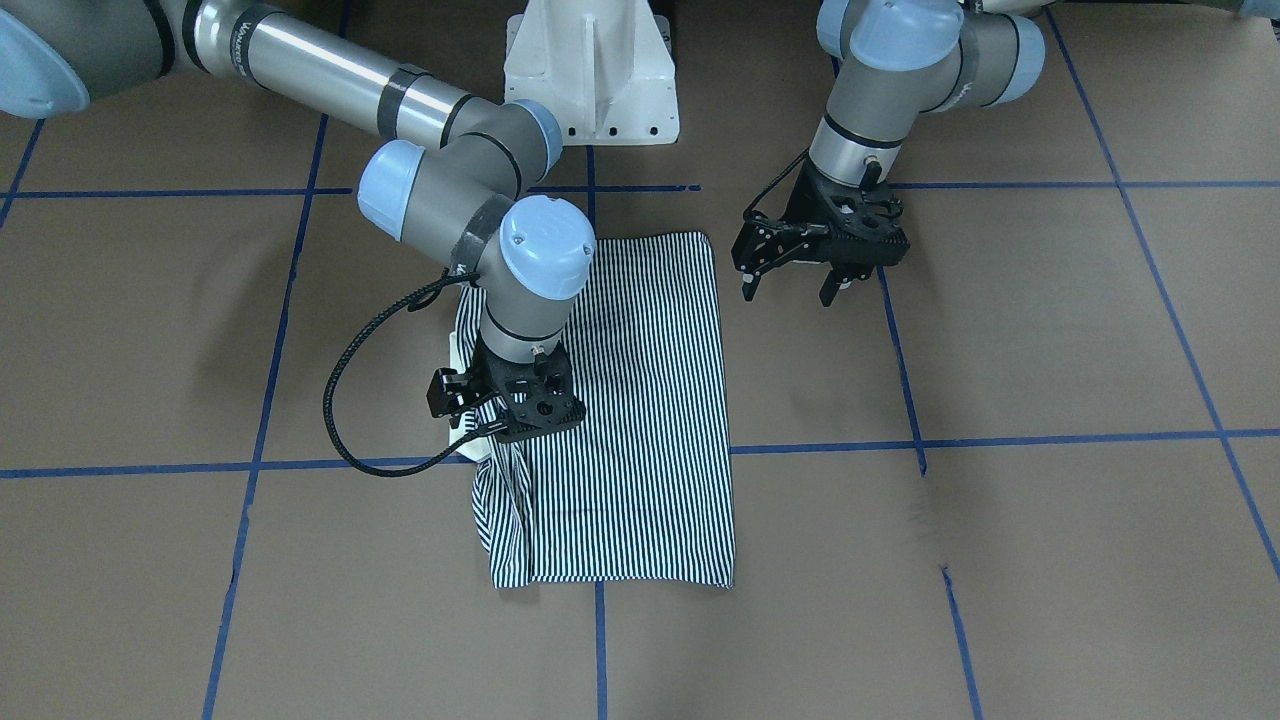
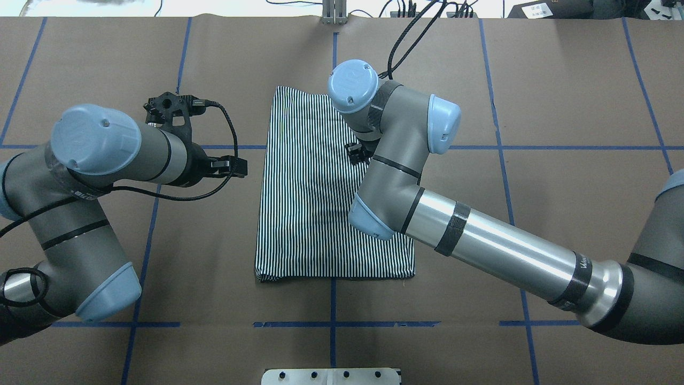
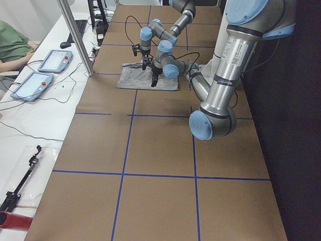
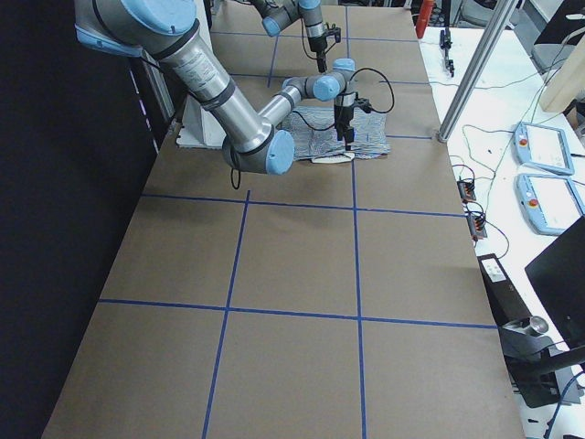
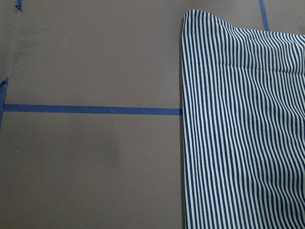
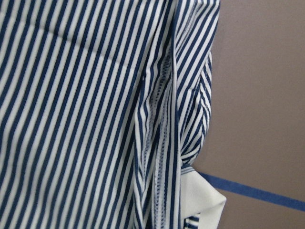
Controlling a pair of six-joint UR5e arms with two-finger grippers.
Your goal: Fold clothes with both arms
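While the polo shirt point(image 1: 640, 400) lies folded lengthwise mid-table, with your left gripper point(image 1: 790, 288) spread wide beside it and your right gripper point(image 1: 503, 415), also open, over its rumpled edge, you probably need to tuck that edge next.

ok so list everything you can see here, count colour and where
polo shirt: one, navy-and-white stripes, folded at table centre
table: one, brown
tape lines: several, blue, gridding the table
pedestal: one, white, at the robot's base
control tablets: two, grey-blue, on the white side desk
person: one, green sleeve, by that desk
left gripper: one, black, open, over bare table beside the shirt
right gripper: one, black, over the shirt's collar edge, jaws open
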